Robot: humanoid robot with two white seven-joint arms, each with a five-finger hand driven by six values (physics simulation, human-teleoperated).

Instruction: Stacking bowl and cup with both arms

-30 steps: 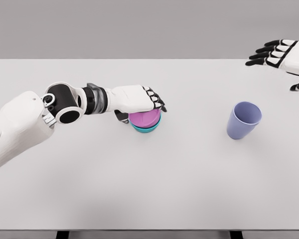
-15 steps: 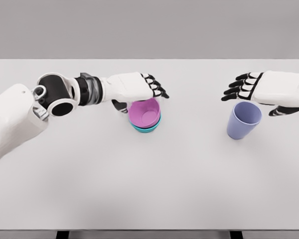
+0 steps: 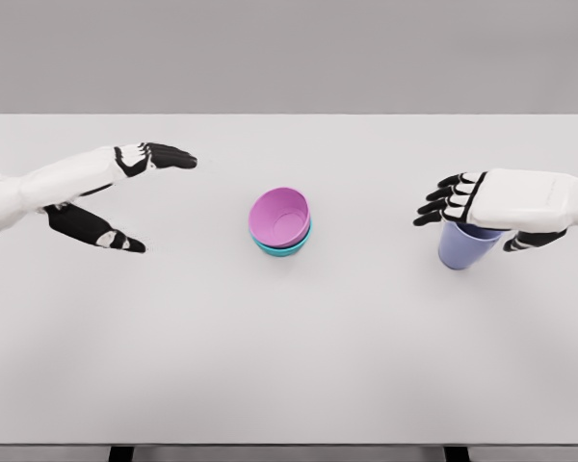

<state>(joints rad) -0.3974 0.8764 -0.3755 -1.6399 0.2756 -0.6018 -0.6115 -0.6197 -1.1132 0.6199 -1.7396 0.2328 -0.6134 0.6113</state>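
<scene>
1. Table [image 3: 289,366]: a white rectangular top that fills most of the head view, set against a plain grey backdrop. Two dark supports show under its near edge.
2. Pink bowl [image 3: 280,216]: sits near the middle of the table, nested inside a teal bowl [image 3: 281,248]. Only a crescent of the teal rim shows below it on the near side. The pink bowl leans a little, its opening turned slightly to the left and toward the camera.
3. Purple cup [image 3: 464,252]: stands upright on the right part of the table, well apart from the stacked bowls. Its mouth is covered by the hand above it, and only its near wall shows.
4. Right hand [image 3: 486,202]: comes in from the right edge, palm down, directly over the cup. Its black-tipped fingers [image 3: 441,205] reach leftward past the rim, slightly curved and loosely spread. The thumb [image 3: 532,240] hangs at the cup's right side. Whether the hand touches the cup cannot be told, and no closed grasp is visible.
5. Left hand [image 3: 101,197]: comes in from the left edge, well apart from the bowls, and holds nothing. Its fingers [image 3: 164,156] stretch out flat to the right while the thumb [image 3: 101,231] splays wide toward the near side.
</scene>
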